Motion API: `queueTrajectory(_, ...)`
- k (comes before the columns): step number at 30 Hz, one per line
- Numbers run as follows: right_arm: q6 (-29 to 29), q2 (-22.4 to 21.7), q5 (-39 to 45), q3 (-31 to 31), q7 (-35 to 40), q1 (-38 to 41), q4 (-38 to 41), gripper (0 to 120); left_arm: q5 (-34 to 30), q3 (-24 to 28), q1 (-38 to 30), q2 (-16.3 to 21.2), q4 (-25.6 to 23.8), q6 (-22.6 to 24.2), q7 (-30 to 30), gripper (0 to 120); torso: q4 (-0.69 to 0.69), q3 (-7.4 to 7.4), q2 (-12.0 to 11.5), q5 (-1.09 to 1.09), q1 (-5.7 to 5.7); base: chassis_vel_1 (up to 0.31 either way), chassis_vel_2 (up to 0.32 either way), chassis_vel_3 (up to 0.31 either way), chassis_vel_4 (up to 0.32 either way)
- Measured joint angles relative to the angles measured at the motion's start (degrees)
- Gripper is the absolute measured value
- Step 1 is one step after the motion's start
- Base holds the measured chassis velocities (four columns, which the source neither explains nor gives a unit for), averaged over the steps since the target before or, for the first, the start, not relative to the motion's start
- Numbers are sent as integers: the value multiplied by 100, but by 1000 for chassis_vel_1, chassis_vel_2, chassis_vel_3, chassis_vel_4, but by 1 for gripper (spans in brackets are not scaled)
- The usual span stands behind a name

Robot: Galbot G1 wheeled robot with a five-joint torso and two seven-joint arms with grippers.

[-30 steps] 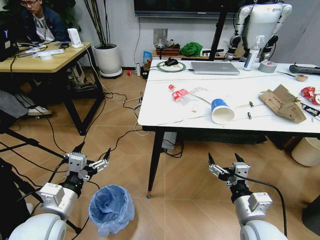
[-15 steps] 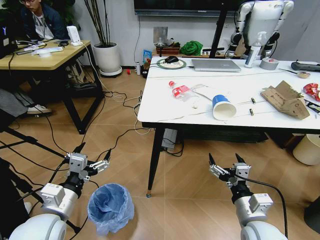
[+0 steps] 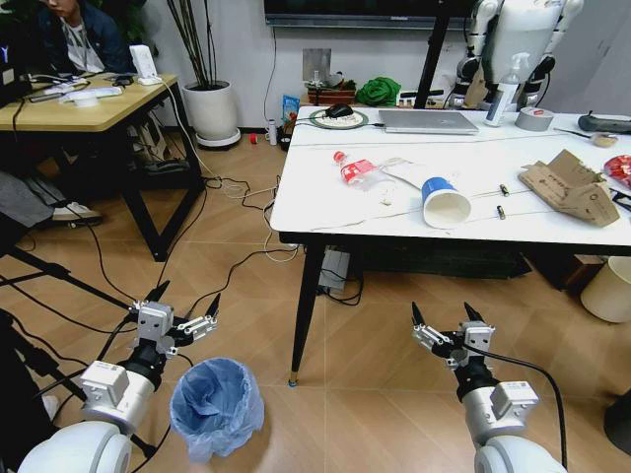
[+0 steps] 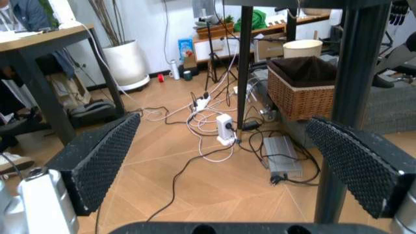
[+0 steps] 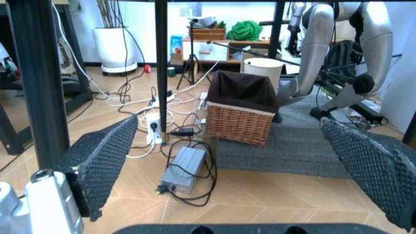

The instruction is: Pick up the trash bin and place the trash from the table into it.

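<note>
The trash bin (image 3: 215,406), lined with a crinkly light-blue bag, stands on the floor at the lower left. My left gripper (image 3: 182,310) hangs open just above and left of it, its pads (image 4: 97,156) wide apart. My right gripper (image 3: 449,320) is open too, low in front of the table (image 3: 335,212), pads (image 5: 104,156) spread. On the white table lie trash: a crushed clear bottle with red label (image 3: 357,171), a blue-and-white paper cup (image 3: 443,201), torn brown cardboard (image 3: 569,187) and a red wrapper (image 3: 622,169) at the right edge.
A laptop (image 3: 426,121), tape roll (image 3: 533,118) and spray bottle (image 3: 508,92) sit at the table's back. Cables (image 3: 237,266) trail across the floor. A black table leg (image 3: 306,315) stands between my arms. A wicker basket (image 5: 240,114) is under the table; a cream bucket (image 3: 606,289) stands right.
The whole head view has shifted: the table now sits slightly higher, so the camera moved. Both grippers hold the same open pose.
</note>
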Motion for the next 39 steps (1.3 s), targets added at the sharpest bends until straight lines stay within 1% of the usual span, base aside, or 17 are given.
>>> queueTrajectory(4, 0, 0, -1, -4, -2, -2, 9, 100, 0, -7, 5, 4, -1, -1, 2, 100, 0, -41, -67, 0, -27, 0, 0, 0, 0)
queueTrajectory(7, 2, 0, -3, -5, -6, -2, 13, 100, 0, -8, 9, 1, -7, -2, 4, 100, 0, -108, -176, 0, -69, 0, 0, 0, 0)
queueTrajectory(12, 11, 0, -5, -5, -6, -19, 21, 100, 22, -8, 17, -1, -19, -3, 7, 100, 0, -176, -289, 0, -114, 0, 0, 0, 0)
queueTrajectory(15, 13, 0, -5, -4, -6, -19, 27, 100, 29, -9, 21, -1, -27, -3, 8, 100, 0, -211, -334, 0, -125, 0, 0, 0, 0)
queueTrajectory(21, 21, 0, -5, 0, -8, -20, 44, 100, 62, -13, 25, 1, -50, -12, 13, 100, 0, -327, -511, 0, -184, 0, 0, 0, 0)
queueTrajectory(34, 52, 0, 2, 5, 2, -43, 58, 100, 69, -19, 41, -8, -86, -10, 15, 100, 0, -511, -772, 0, -264, 0, 0, 0, 0)
queueTrajectory(39, 60, 0, 2, 4, 8, -49, 62, 100, 68, -13, 45, -10, -112, -9, 15, 100, 0, -591, -908, 0, -319, 0, 0, 0, 0)
